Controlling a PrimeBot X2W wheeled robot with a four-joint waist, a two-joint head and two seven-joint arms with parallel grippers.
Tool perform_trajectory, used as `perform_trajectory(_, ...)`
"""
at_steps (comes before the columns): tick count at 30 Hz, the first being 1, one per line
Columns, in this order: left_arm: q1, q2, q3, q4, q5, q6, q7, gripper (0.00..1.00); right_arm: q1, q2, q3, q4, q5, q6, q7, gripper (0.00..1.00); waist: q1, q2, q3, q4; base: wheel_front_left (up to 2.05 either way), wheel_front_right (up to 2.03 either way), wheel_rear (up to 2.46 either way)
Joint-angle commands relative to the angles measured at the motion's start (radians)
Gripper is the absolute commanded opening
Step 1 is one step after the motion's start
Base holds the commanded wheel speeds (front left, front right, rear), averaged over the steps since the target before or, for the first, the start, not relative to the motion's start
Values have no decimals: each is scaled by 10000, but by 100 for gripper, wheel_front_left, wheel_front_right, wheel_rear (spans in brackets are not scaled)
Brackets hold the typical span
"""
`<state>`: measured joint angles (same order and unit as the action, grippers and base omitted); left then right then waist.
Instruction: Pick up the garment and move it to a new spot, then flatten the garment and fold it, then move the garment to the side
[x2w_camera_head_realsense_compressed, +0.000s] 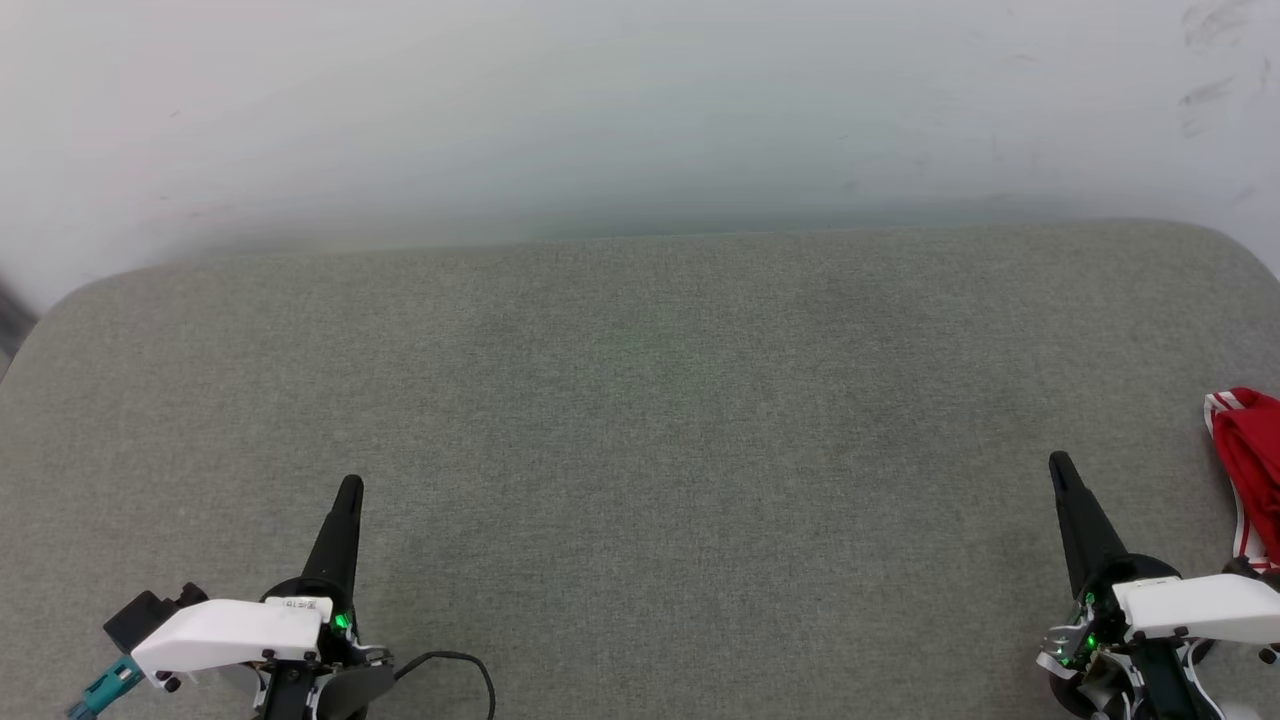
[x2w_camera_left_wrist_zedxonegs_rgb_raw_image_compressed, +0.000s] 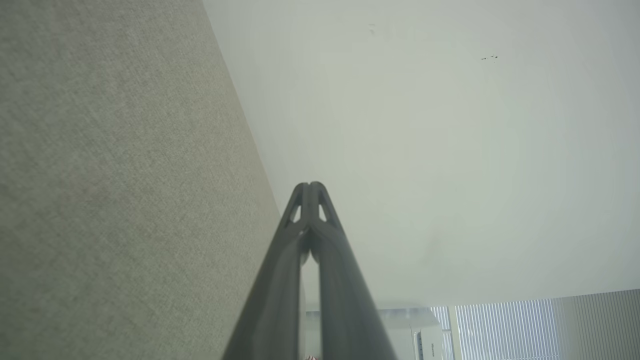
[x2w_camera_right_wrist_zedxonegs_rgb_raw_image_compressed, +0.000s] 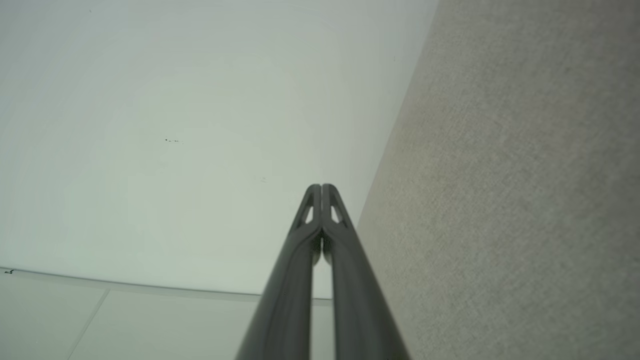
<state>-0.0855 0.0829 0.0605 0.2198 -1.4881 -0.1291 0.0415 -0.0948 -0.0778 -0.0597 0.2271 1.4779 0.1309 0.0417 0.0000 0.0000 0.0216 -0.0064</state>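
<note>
Left end effector (x2w_camera_head_realsense_compressed: 350, 490) hovers above the near left of the grey-green, fabric-covered counter (x2w_camera_head_realsense_compressed: 640, 400), its 2 long dark fingers pressed together with nothing between them. The left wrist view shows the same tips (x2w_camera_left_wrist_zedxonegs_rgb_raw_image_compressed: 311, 187) meeting flat. Right end effector (x2w_camera_head_realsense_compressed: 1060, 467) mirrors it at the near right, and its tips (x2w_camera_right_wrist_zedxonegs_rgb_raw_image_compressed: 321, 189) are also pressed together and empty.

The red jersey-style garment with red-and-white striped trim (x2w_camera_head_realsense_compressed: 1255, 450) lies on the counter's far right side, just beyond the right end effector and apart from it. The picture's edge cuts it off, so I cannot tell whether it is folded or bunched.

This fits 2 stages: the garment waiting off to the side for a pick-up, or the garment set aside after folding. The pictures do not settle which, so I name no next move. Any grip on the cloth would need the fingers parted.

The counter's cover is a coarse, matte weave with softly rounded corners, likely padded. The garment looks thin, limp and creased. A smooth white wall (x2w_camera_head_realsense_compressed: 600, 120) rises behind.
</note>
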Motion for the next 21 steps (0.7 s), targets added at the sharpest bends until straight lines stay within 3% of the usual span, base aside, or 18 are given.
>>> perform_trajectory(1, -139, -29, 38, 24, -221, -22, 88, 0, -145, -20, -39, 12, 252, -2, 59, 0, 0, 0, -15, 5, 0, 0, 0)
perform_trajectory(21, -239, -112, 233, 262, -1546, -27, 500, 0, -163, 37, -215, 177, 1673, -3, 485, 0, 0, 0, -182, 64, 0, 0, 0)
